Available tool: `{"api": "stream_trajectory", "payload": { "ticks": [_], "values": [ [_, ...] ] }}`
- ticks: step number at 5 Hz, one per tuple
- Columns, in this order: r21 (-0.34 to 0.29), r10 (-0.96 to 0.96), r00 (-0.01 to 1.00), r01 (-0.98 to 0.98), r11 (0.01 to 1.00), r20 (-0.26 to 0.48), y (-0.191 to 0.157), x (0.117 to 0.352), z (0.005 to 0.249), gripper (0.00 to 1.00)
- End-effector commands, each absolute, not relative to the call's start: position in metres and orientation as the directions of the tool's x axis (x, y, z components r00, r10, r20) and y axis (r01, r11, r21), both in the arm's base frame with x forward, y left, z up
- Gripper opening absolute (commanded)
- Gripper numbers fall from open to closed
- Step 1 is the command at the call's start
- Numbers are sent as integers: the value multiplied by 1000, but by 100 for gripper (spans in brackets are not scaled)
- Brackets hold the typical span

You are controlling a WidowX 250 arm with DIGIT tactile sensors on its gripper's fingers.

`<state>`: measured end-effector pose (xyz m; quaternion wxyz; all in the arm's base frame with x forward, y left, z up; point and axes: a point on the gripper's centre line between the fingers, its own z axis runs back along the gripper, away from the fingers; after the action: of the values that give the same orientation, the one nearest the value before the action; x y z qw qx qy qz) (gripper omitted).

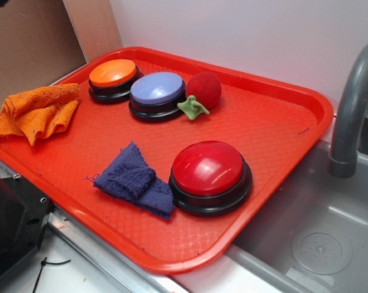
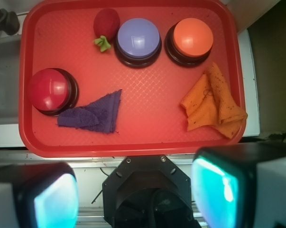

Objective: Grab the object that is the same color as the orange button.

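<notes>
The orange rag [image 1: 38, 112] lies crumpled on the left edge of the red tray [image 1: 263, 122]; from the wrist it shows at the tray's right side [image 2: 213, 105]. Just behind it stands the orange button [image 1: 113, 78] [image 2: 192, 40]. My gripper [image 2: 138, 194] hangs high above and off the tray's near edge, over the robot's black base. Its jaws stand wide open with nothing between them, and the fingers [image 2: 218, 190] are blurred at the bottom of the wrist view. The gripper itself is out of the exterior view.
On the tray also sit a lilac button [image 1: 157, 94], a red button [image 1: 209, 176], a dark blue cloth [image 1: 135, 180] and a red plush fruit with a green leaf [image 1: 201, 94]. A grey sink [image 1: 318, 238] with a faucet [image 1: 353, 110] lies right of the tray.
</notes>
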<state>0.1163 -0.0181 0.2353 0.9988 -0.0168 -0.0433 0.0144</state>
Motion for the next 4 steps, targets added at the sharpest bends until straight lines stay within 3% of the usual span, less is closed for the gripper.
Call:
{"api": "stream_trajectory", "payload": {
  "ticks": [1, 3, 4],
  "values": [
    [-35, 30, 996, -27, 999, 86, -18, 116, 235, 100],
    [-61, 244, 960, -237, 970, 140, 25, 118, 195, 100],
    [-43, 471, 869, -470, 882, 152, 61, 124, 160, 100]
  ]
}}
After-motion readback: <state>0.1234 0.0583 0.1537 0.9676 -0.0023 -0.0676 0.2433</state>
